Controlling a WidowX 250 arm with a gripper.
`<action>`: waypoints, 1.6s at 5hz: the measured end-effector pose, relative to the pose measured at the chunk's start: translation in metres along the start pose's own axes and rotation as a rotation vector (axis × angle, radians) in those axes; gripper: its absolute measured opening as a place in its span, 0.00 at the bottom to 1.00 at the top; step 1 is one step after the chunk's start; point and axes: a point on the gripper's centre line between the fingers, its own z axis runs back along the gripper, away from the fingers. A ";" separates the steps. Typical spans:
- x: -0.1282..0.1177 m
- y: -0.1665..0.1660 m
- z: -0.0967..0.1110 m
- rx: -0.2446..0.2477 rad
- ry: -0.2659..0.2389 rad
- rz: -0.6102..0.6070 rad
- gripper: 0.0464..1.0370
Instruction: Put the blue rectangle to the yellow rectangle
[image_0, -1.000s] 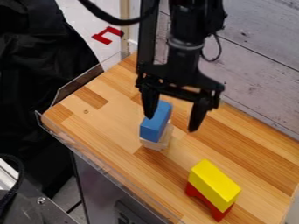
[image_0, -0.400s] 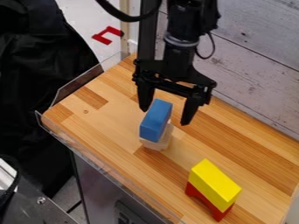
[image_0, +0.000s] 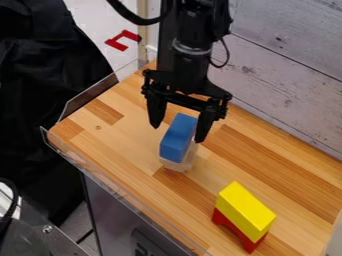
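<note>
The gripper (image_0: 178, 134) hangs open over the blue rectangle (image_0: 178, 138), one finger to the block's left and the other by its right upper side. Nothing is held; whether a finger touches the block I cannot tell. Beneath the blue rectangle is a pale wooden block (image_0: 178, 166), which bears it. Toward the lower right, the yellow rectangle (image_0: 245, 211) lies tilted on top of a red arch-shaped block (image_0: 232, 229).
The wooden table (image_0: 133, 145) has a clear plastic rim (image_0: 127, 194) along its left and front edges. A grey plank wall (image_0: 287, 80) stands behind it, close to the arm. Black cloth hangs at the left.
The gripper has moved left and somewhat lower, so its fingers now stand at either side of the blue rectangle's top. The blocks have kept their places.
</note>
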 end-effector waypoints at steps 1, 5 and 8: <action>0.001 0.001 -0.001 -0.013 0.008 -0.001 0.96; 0.001 0.005 -0.013 -0.047 0.041 0.011 0.96; -0.001 0.006 -0.028 -0.055 0.093 0.029 0.93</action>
